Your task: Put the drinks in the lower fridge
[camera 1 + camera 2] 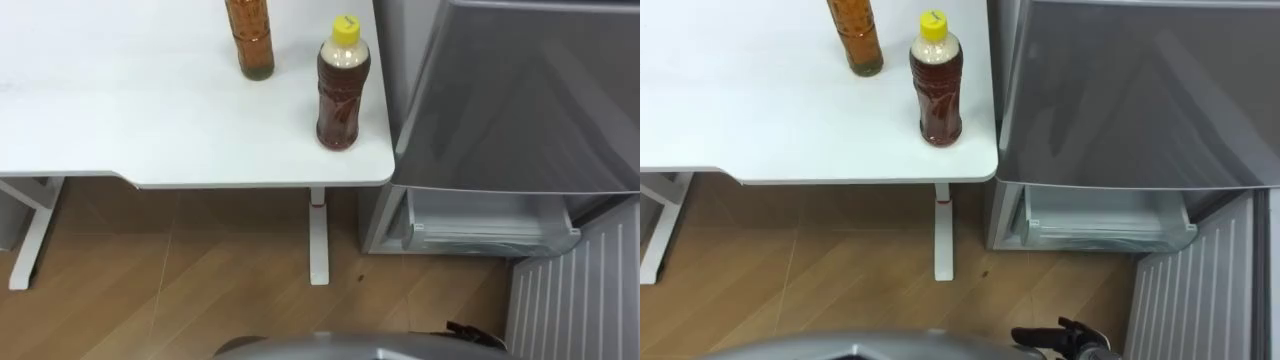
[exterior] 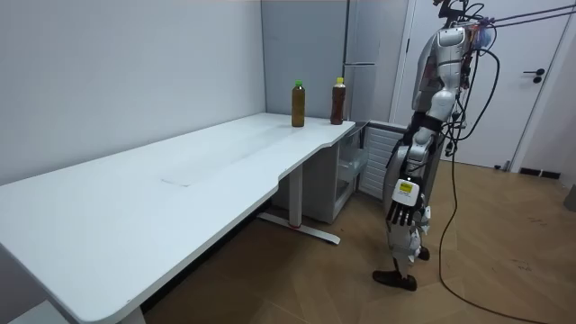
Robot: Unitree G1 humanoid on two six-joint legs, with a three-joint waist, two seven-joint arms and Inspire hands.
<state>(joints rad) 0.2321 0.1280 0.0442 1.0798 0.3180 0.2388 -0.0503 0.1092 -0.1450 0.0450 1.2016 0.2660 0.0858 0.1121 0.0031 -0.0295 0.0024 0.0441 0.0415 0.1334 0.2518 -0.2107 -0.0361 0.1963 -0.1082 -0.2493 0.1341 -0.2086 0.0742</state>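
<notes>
Two drinks stand upright on the white table (image 1: 150, 120) in the left eye view. The yellow-capped bottle (image 1: 343, 90) is near the table's right-hand corner. The second bottle (image 1: 250, 40) stands behind it and to the left, its top cut off by the frame. Just right of that corner the lower fridge compartment (image 1: 490, 228) is open, its door (image 1: 575, 295) swung out toward the robot.

The right eye view shows a dark shape at the bottom edge, right of centre. It is probably the right hand (image 1: 1070, 338), and it is open. Both bottles lie well ahead of it and to its left, long axes vertical. The open compartment sits ahead of it and slightly to its right.

The room view has the robot standing on the wooden floor off the table's far corner, well apart from the bottles. Its left hand (image 2: 402, 202) hangs by the thigh, too small to tell its state.

By these pictures the yellow-capped bottle is the nearer drink and sits on the fridge side, so the right hand looks better placed. A step closer would likely come before any reach.
</notes>
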